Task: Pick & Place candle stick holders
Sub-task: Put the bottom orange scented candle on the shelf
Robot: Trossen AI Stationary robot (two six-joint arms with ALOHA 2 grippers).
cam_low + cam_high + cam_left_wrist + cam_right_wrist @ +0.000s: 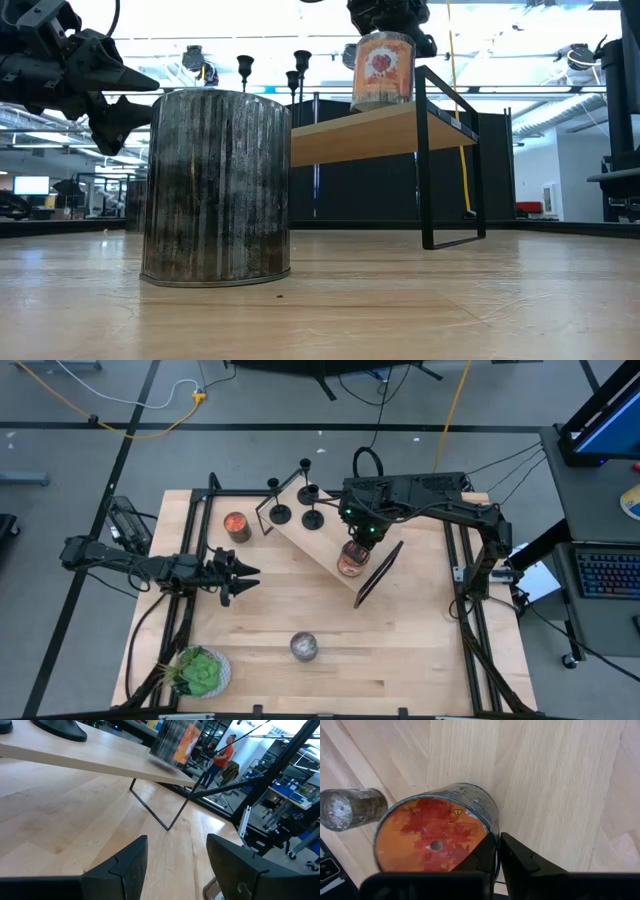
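Observation:
Several black candle stick holders stand on their round bases at the far end of a slanted wooden shelf. Their cups show in the low view. My right gripper hangs over the shelf's near end, shut on an orange-red glass jar, which also shows in the low view. My left gripper is open and empty above the table, left of the shelf, pointing toward it. My right gripper comes at the orange-red jar from above, pointing down. It pinches the jar's wall at the rim, one finger over the jar's inside and one outside. The jar stays upright; whether its bottom touches the shelf, I cannot tell.
A second orange-red jar stands on the table left of the shelf. A silver jar stands near the table's front middle, close to the low camera. A green plant sits at the front left corner.

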